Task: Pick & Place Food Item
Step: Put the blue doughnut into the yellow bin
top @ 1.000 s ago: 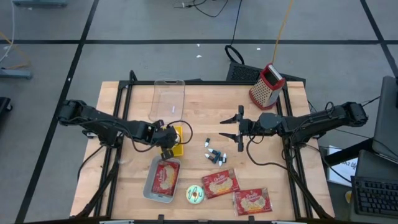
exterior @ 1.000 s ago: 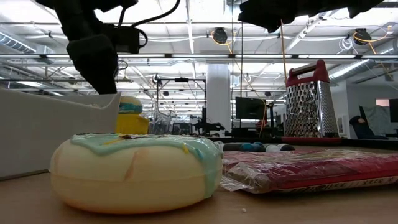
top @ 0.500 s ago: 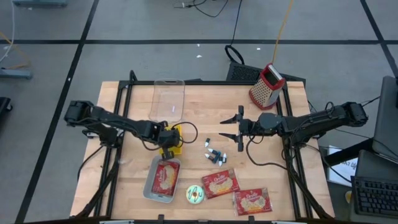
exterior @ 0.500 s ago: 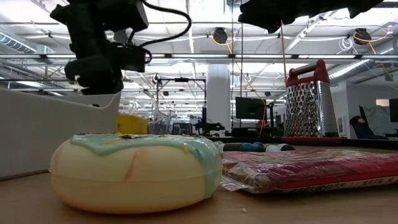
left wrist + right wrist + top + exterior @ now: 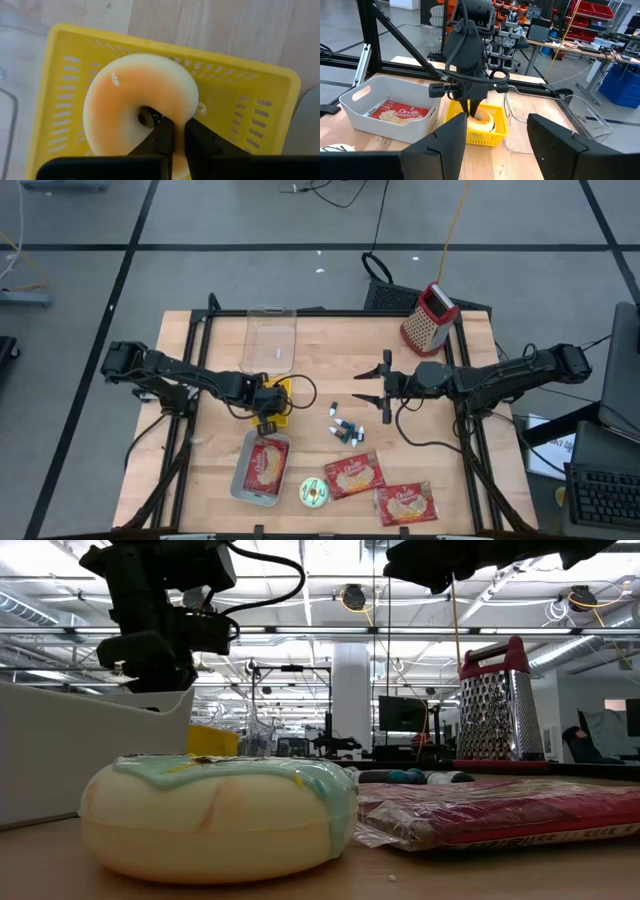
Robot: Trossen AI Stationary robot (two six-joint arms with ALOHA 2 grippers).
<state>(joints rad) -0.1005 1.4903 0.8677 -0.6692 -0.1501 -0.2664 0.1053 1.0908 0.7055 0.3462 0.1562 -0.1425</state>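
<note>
- High view: on the wooden bench (image 5: pixel 320 360) the left pincer (image 5: pixel 268 412) hangs over a yellow basket (image 5: pixel 283 405) near the middle-left. Just in front of the basket sits a grey tray (image 5: pixel 261 470) with a red food packet (image 5: pixel 266 464) lying in it. Beside the tray lie a frosted doughnut (image 5: pixel 314 493) and two more red packets (image 5: pixel 353 475), loose on the wood. A clear tub (image 5: pixel 271 338) stands at the far edge with nothing visible inside, and a red-topped grater (image 5: pixel 429 317) is at the far right corner. The right pincer (image 5: pixel 386 387) hovers over bare wood at centre right, its fingers spread wide apart, grasping nothing.
- Low view: the frosted doughnut (image 5: pixel 220 815) fills the foreground, with a red packet (image 5: pixel 500 812) beside it. The left arm reaches down behind the grey tray wall (image 5: pixel 60 745), and a sliver of the yellow basket (image 5: pixel 215 738) shows past it.
- Left wrist view: a pale doughnut (image 5: pixel 137 107) lies inside the yellow basket (image 5: pixel 260 105). The left pincer (image 5: pixel 173 137) has its fingers drawn close together, clenched on the doughnut's ring, one tip at the hole.
- Right wrist view: the left pincer (image 5: pixel 471 111) points straight down into the yellow basket (image 5: pixel 492 131) onto the doughnut (image 5: pixel 484 120); the grey tray (image 5: pixel 375 107) with its packet (image 5: pixel 400 113) stands just beside the basket.
</note>
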